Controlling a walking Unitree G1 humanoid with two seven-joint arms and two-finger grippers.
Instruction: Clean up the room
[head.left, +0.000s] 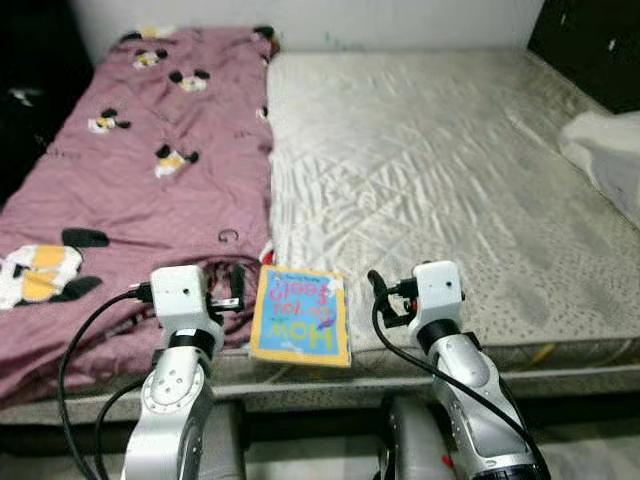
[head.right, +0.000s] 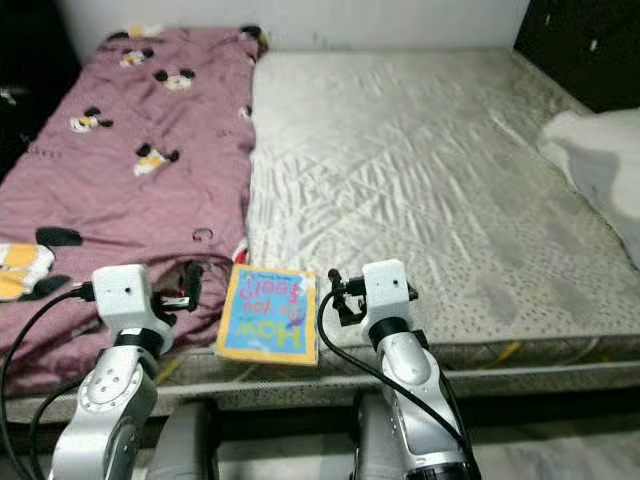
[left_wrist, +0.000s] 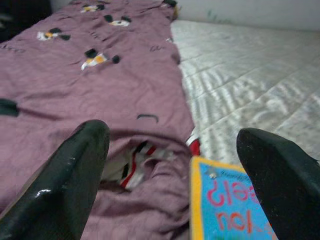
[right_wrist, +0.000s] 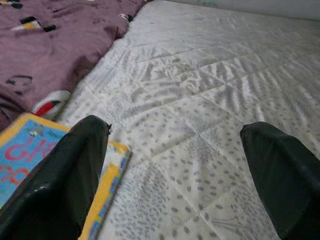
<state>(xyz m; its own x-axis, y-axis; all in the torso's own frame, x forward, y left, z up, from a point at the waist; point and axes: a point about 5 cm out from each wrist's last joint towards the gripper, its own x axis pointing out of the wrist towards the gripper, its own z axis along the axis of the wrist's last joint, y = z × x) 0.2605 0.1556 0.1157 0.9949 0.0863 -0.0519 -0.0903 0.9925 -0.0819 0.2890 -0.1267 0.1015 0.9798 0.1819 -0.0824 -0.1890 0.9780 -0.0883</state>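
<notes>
Book (head.left: 300, 316): flat at the mattress (head.left: 450, 180) front edge, beside the blanket (head.left: 130, 170).
Handling: thin, light, stiff; you'd pinch the overhanging edge.
Left gripper (left_wrist: 172, 165): apart, empty.
Right gripper (right_wrist: 175, 170): apart, empty.

Book (head.left: 300, 316) on mattress (head.left: 430, 170) edge

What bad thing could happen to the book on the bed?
The book lies at the very edge of the mattress, its near end over the side. A nudge from either claw could tip it to the floor. The left claw is open beside the bunched purple blanket, so it might snag cloth along with the book. The right claw is open too.
</notes>
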